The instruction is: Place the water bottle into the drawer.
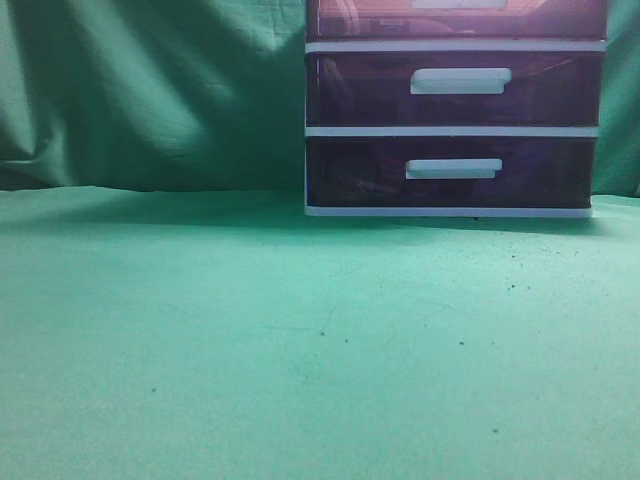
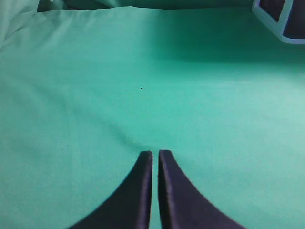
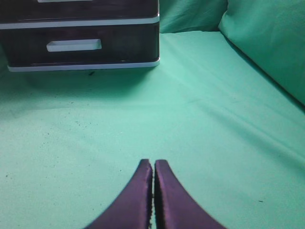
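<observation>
Since no water bottle shows in any of the three views, the task seems to be at its very start, with nothing grasped and nothing placed. Where the bottle is cannot be told from these pictures. The left hand (image 2: 155, 153) hangs low over the green cloth of the desk (image 2: 95, 95), its two dark fingers pressed together with only a hairline gap, holding nothing; only a corner of the cabinet (image 2: 281, 21) peeks in far ahead of it and off to its right. The right hand (image 3: 153, 163) is likewise closed and empty above the cloth, and the cabinet sits well ahead of it and somewhat to its left, with the bottom drawer (image 3: 81, 45) and its white handle (image 3: 74, 45) plainly in sight. From the exterior view the top drawer (image 1: 455, 18) is cut off by the upper edge of the frame, so only its lower part and a sliver of handle show; it looks flush with the frame and so probably shut, though I cannot be sure. Below it, the middle drawer (image 1: 455, 88) also sits flush with the frame. My judgement is that the next move calls for opening the top drawer by its handle, which means one hand must spread its fingers, rise and travel forward to that handle, while the bottle must be found and picked up.
</observation>
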